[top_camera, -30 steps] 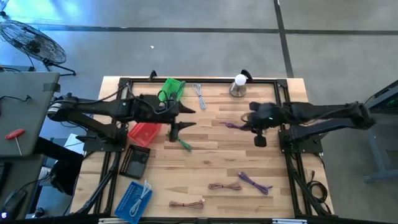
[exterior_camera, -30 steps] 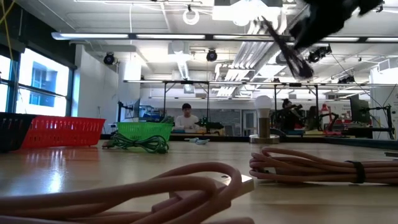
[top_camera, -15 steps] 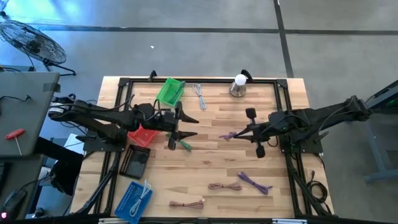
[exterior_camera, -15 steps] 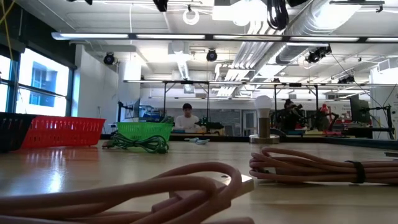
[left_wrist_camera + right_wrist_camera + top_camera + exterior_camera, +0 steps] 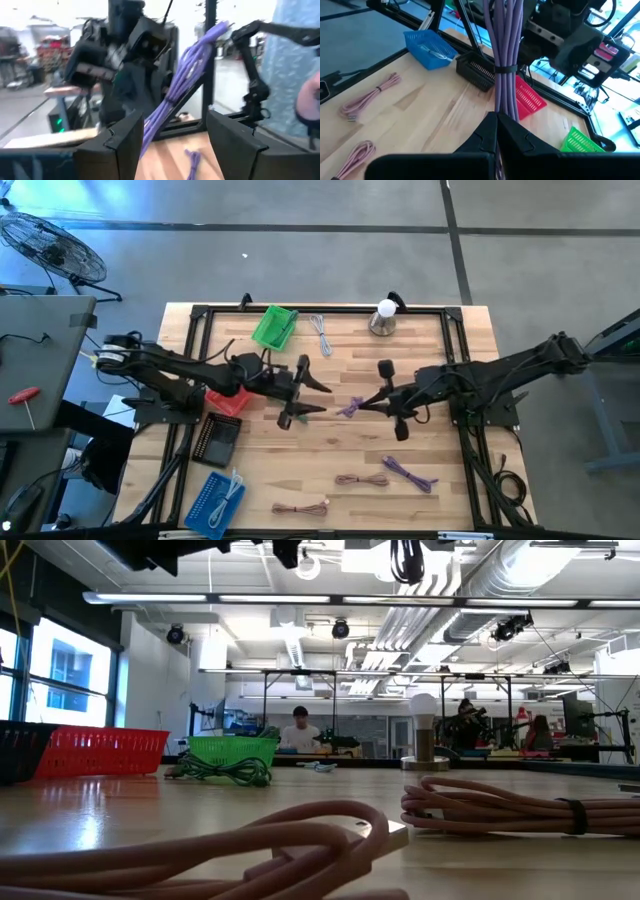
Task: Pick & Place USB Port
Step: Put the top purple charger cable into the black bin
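A purple cable bundle (image 5: pixel 350 407) hangs in the air over the table's middle, held by my right gripper (image 5: pixel 370 402), which is shut on it. In the right wrist view the bundle (image 5: pixel 504 45) runs straight out past the fingers, with a tie (image 5: pixel 504 69) around it. My left gripper (image 5: pixel 326 399) is open and faces the right one. In the left wrist view its two fingers stand just short of the bundle (image 5: pixel 187 82). My right gripper pinches the purple bundle's near end (image 5: pixel 506 111) between its two fingers (image 5: pixel 485 132). The fingers come level from the table's right side and lie along the bundle. The bundle is lifted clear of the table and sticks out toward the left gripper.
Green basket (image 5: pixel 274 326), red basket (image 5: pixel 232 392), black basket (image 5: pixel 218 440) and blue basket (image 5: pixel 215 500) line the left side. A white cable (image 5: pixel 321 332) and a lamp (image 5: pixel 384 317) sit at the far edge. Another purple cable (image 5: pixel 408 472) and pink cables (image 5: pixel 362 480) lie near.
My right gripper has carried the purple bundle toward the table's left and a little toward the near edge. My left gripper has moved right and toward the near edge, toward the bundle. The bundle's free end now stands just short of the left gripper's open fingers.
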{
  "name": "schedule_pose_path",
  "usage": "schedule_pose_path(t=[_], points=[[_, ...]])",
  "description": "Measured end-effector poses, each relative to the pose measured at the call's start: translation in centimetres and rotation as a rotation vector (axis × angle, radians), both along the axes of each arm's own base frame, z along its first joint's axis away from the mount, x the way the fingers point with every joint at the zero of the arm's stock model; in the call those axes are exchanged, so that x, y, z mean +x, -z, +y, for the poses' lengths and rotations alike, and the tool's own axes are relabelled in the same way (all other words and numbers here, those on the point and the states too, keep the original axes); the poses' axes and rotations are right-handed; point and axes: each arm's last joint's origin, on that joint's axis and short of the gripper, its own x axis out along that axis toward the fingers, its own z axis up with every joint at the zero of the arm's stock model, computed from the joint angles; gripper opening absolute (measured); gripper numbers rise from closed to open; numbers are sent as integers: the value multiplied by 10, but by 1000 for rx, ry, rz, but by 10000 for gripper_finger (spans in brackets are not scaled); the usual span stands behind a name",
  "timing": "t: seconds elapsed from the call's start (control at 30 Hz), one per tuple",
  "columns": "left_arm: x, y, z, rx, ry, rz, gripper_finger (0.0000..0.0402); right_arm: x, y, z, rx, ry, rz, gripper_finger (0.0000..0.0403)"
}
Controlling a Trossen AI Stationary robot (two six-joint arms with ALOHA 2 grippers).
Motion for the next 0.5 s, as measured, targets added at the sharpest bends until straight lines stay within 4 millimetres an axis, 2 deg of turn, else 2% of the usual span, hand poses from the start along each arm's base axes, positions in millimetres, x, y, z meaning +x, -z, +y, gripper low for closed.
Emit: schedule_pose_path(t=[0.5], points=[[4,5,-3,16,87,12,208,2,1,0,-3,0,-1,0]])
